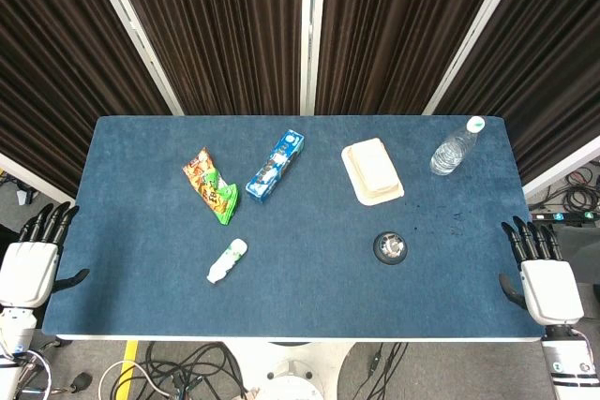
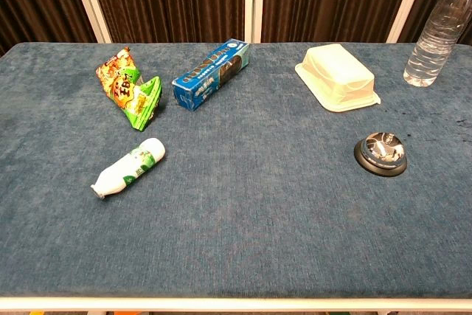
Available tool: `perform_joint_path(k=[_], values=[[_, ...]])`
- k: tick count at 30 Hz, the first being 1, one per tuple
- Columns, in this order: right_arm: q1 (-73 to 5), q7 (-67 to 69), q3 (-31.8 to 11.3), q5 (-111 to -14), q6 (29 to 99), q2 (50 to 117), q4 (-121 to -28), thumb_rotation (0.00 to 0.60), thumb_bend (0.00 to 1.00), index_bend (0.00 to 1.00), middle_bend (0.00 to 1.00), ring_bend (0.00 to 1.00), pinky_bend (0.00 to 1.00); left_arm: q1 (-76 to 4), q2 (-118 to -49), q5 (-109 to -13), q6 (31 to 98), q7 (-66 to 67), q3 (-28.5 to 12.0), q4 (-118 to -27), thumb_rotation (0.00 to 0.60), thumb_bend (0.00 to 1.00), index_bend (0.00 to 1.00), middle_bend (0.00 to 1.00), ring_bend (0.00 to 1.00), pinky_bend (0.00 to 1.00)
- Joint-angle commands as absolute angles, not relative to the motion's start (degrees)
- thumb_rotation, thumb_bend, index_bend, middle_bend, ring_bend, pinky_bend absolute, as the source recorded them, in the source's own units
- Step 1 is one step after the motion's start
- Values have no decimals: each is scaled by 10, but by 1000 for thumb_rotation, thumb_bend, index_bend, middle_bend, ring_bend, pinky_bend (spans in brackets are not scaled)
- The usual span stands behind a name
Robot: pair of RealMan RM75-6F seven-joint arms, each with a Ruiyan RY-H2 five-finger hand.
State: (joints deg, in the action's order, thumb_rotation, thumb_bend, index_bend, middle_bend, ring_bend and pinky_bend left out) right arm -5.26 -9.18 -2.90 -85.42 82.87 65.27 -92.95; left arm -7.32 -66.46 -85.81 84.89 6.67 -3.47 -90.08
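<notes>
Both hands empty, fingers straight and apart: left hand (image 1: 30, 264) off the table's (image 1: 309, 311) left edge, right hand (image 1: 544, 278) off its right edge. Small white bottle (image 1: 226, 261) lies nearest left hand, call bell (image 1: 390, 247) nearest right. Beyond: snack bag (image 1: 211, 185), blue box (image 1: 276, 166), cream container (image 1: 372, 170), water bottle (image 1: 456, 147).

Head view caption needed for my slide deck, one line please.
Both hands, left and right, open beside a blue table holding snack bag, box, tray, bell and two bottles.
</notes>
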Motion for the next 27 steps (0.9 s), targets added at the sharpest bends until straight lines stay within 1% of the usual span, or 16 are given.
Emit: perform_joint_path(k=[1, 13, 16, 17, 20, 21, 22, 23, 24, 26, 27], values=[[-53, -92, -29, -854, 828, 654, -929, 600, 256, 0, 0, 0, 0, -73, -664, -859, 849, 65, -34, -900, 600, 20, 66, 49, 0, 157], [-56, -100, -33, -853, 829, 655, -936, 600, 271, 0, 0, 0, 0, -76, -661, -861, 848, 61, -34, -902, 600, 20, 66, 49, 0, 157], [-57, -103, -31, -860, 831, 653, -934, 600, 323, 0, 0, 0, 0, -73, -663, -864, 851, 61, -32, -900, 600, 20, 65, 49, 0, 157], [-57, -104, -32, -861, 832, 654, -931, 600, 414, 0, 0, 0, 0, -73, -665, -864, 852, 60, -31, -897, 600, 20, 65, 49, 0, 157], [-58, -112, -32, -848, 822, 651, -935, 600, 901, 0, 1, 1, 2, -72, -669, -862, 847, 58, -27, -893, 600, 20, 66, 49, 0, 158], [-59, -118, -33, -843, 818, 650, -938, 600, 969, 0, 11, 14, 22, -72, -669, -863, 847, 58, -27, -892, 600, 20, 66, 49, 0, 158], [-60, -122, -33, -839, 814, 650, -941, 600, 1000, 0, 53, 75, 94, -73, -669, -864, 847, 58, -27, -891, 600, 20, 66, 49, 0, 158], [-62, -125, -34, -835, 811, 652, -944, 600, 1000, 0, 136, 176, 209, -73, -669, -864, 847, 57, -28, -892, 600, 20, 65, 49, 0, 158], [-63, -130, -34, -833, 809, 655, -944, 600, 1000, 0, 260, 316, 363, -73, -669, -864, 847, 56, -28, -892, 600, 20, 65, 49, 0, 158], [-65, -146, -33, -828, 802, 664, -940, 600, 1000, 0, 495, 552, 611, -73, -669, -864, 845, 55, -26, -892, 600, 20, 66, 49, 0, 158], [-67, -152, -32, -826, 798, 668, -940, 600, 1000, 0, 596, 646, 704, -73, -669, -865, 845, 56, -26, -892, 600, 20, 66, 49, 0, 158]])
